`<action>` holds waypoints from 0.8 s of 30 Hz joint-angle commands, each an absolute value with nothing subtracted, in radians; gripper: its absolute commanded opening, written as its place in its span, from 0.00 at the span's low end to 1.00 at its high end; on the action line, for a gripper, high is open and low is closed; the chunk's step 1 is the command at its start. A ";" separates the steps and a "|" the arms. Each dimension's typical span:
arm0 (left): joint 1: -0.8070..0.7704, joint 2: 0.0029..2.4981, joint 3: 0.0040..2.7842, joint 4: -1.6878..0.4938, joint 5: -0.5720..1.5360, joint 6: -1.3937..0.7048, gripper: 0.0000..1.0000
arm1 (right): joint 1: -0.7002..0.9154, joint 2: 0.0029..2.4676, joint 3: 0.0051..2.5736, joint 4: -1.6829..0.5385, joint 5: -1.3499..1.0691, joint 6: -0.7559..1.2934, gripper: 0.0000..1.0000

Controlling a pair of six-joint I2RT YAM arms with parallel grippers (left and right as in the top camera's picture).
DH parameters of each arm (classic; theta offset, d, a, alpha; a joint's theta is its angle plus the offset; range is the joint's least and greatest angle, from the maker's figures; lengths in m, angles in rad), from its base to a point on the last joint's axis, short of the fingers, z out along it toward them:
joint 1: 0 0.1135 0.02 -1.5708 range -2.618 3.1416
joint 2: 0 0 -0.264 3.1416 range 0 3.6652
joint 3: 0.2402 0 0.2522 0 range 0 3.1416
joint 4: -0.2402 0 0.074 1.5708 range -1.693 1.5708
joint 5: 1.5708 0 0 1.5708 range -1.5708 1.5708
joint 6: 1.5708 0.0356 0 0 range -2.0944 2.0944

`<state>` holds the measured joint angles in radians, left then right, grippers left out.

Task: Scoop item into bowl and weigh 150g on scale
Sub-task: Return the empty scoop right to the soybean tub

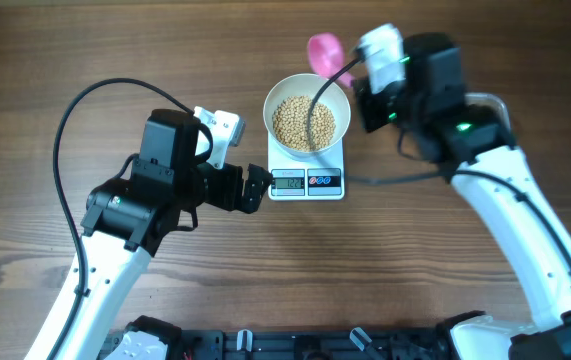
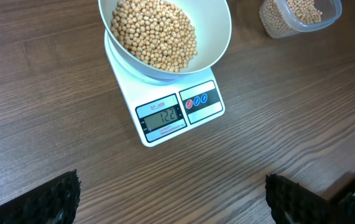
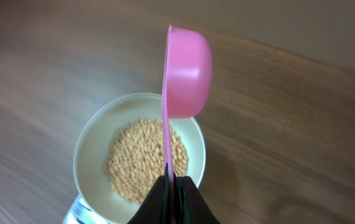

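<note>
Overhead: the bowl sits centred on the scale, so whatever goes in is weighed as it lands. The beans cover its floor in a shallow heap. The left fingers rest just left of the scale, apart from it and holding nothing, likely parked there so the wrist camera faces the display. The pink scoop pokes out beyond the scale's far edge.

Left wrist: the left fingers are spread wide at the lower corners, empty. The display appears to read 122, short of the target, so I judge more beans are needed. Beyond the scale, to the right, a clear tub holds the bean supply.

Right wrist: the right fingers are pinched tight on the scoop's thin handle. The cup is turned on edge above the bowl, a pouring pose. Its inside faces away, so I cannot tell whether any beans remain in it.
</note>
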<state>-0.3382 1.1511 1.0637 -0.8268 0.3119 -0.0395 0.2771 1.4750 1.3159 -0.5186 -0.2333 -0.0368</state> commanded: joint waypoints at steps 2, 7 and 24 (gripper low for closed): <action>-0.332 1.145 1.064 -0.827 0.320 -0.045 1.00 | 0.078 1.455 1.314 -0.487 -0.582 0.142 0.04; -0.332 1.145 1.064 -0.827 0.320 -0.045 1.00 | -0.159 1.455 1.314 -0.504 -0.656 0.162 0.04; -0.332 1.145 1.064 -0.827 0.321 -0.045 1.00 | -0.459 1.455 1.314 -0.773 -0.321 -0.216 0.04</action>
<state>-0.3382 1.1511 1.0637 -0.8268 0.3119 -0.0395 -0.4694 1.4750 1.3151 -0.7387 -0.4683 -0.0586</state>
